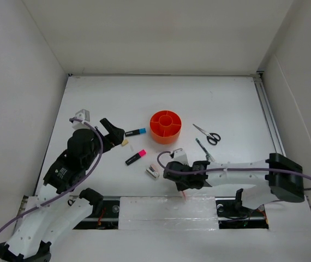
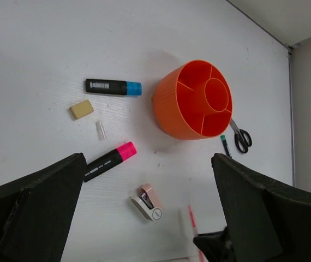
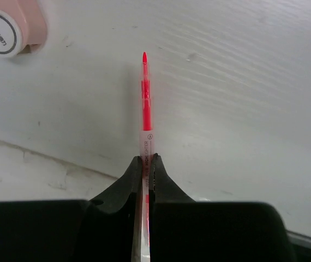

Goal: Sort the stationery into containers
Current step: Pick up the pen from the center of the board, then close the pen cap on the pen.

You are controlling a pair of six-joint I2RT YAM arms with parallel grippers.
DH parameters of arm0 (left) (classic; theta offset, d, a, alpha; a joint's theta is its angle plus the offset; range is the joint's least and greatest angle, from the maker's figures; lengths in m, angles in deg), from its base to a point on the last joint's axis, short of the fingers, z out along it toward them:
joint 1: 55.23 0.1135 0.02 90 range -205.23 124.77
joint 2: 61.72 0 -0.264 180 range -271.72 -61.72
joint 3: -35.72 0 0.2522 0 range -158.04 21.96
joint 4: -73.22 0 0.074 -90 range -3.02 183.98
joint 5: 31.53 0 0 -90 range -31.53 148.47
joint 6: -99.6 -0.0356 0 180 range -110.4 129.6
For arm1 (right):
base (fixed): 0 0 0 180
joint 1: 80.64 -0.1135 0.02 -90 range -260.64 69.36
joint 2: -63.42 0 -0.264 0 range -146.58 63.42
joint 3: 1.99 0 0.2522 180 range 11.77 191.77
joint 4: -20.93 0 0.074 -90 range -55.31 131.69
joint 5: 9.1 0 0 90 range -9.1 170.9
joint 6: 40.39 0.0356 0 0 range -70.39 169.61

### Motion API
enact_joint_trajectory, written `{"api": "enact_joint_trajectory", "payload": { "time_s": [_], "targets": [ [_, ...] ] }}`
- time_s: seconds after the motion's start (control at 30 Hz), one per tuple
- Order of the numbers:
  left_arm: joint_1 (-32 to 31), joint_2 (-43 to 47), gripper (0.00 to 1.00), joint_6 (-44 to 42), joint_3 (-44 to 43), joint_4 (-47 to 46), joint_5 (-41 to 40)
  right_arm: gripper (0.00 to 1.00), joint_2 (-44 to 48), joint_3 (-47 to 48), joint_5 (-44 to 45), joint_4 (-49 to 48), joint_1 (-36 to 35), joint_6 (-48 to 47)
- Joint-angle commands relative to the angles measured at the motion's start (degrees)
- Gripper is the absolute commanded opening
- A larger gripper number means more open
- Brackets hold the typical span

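Pink plastic shows between the pressed-together fingers of the right gripper (image 3: 146, 161), which pinches the pink pen (image 3: 145, 93) near its middle, tip pointing away. That grip suits carrying it lengthwise and dropping it upright. The pen is at the near edge of the table; whether it has left the surface is hard to tell. The pink-white clip-like piece (image 3: 8, 27) lies just beside it, to the left. The orange organiser (image 1: 165, 126) stands farther off, mid-table. The left gripper (image 1: 112, 135) hangs spread wide on the left, near the blue-capped marker (image 1: 136, 131) and tan eraser (image 2: 82, 109), placed to take those.
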Motion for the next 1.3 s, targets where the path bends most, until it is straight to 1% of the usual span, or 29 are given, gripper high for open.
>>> {"api": "enact_joint_trajectory", "payload": {
  "time_s": [0.0,0.03,0.13,0.33,0.43,0.47,0.5,0.6,0.67,0.73,0.77,0.83,0.9,0.93,1.0,1.03,1.1,1.27],
  "targets": [
    [0.2,-3.0,1.00,2.9,3.3,-4.1,0.3,0.00,7.7,3.7,6.3,13.2,-0.5,4.7],
    [0.2,-4.0,1.00,4.1,3.8,-4.1,0.3,0.00,8.9,5.5,9.1,14.7,-0.5,4.7],
    [0.2,-9.3,1.00,4.8,5.2,-4.8,0.3,0.00,13.4,7.3,12.3,16.0,-0.5,4.0],
    [0.2,-18.2,0.98,7.4,5.9,-7.9,-0.9,0.00,18.8,8.5,12.9,13.5,-1.1,-0.4],
    [0.2,-22.1,0.98,8.5,5.2,-9.4,-0.9,0.00,20.2,8.5,13.5,12.4,-1.1,-1.1],
    [0.2,-23.3,0.95,8.6,5.2,-9.9,-0.9,0.00,20.9,8.0,14.2,11.8,-1.1,-2.3],
    [0.2,-24.3,0.95,9.2,5.2,-9.9,-1.6,0.00,21.5,8.0,14.2,11.8,-1.1,-2.9],
    [0.2,-28.4,0.85,9.8,5.8,-11.8,-0.9,0.00,23.0,8.0,14.2,10.7,-1.1,-5.1],
    [0.2,-31.5,0.84,10.3,5.8,-12.7,-0.9,0.00,24.7,8.0,14.2,10.1,-1.1,-5.8],
    [-0.3,-33.4,0.80,10.8,6.4,-13.2,-0.4,0.00,25.3,7.4,14.2,9.6,-1.1,-7.0],
    [-0.3,-34.2,0.78,10.8,6.4,-13.2,-1.0,0.00,25.3,7.4,14.2,9.6,-1.1,-7.0],
    [-1.7,-36.7,0.78,11.5,5.8,-13.2,-2.3,0.00,26.7,6.9,14.2,8.5,-1.1,-7.5],
    [-3.0,-38.9,0.74,12.1,4.4,-12.5,-3.5,0.00,27.2,6.4,14.2,8.0,-1.1,-8.1],
    [-3.0,-39.5,0.74,12.1,3.7,-12.5,-3.5,0.00,27.7,5.9,14.2,8.0,-1.1,-8.1],
    [-3.0,-40.7,0.68,12.7,3.7,-12.5,-3.5,0.00,28.3,5.3,13.6,7.4,-1.1,-8.1],
    [-3.0,-41.5,0.60,12.7,3.7,-12.5,-3.5,0.00,28.9,4.8,13.6,6.9,-1.1,-8.6],
    [-3.0,-43.0,0.57,13.3,3.7,-12.5,-4.2,0.00,29.5,4.3,12.3,6.4,-1.1,-8.6],
    [-3.0,-48.0,0.56,13.9,2.5,-12.0,-4.8,0.00,30.7,2.4,10.6,2.9,-1.1,-9.3]
  ]
}}
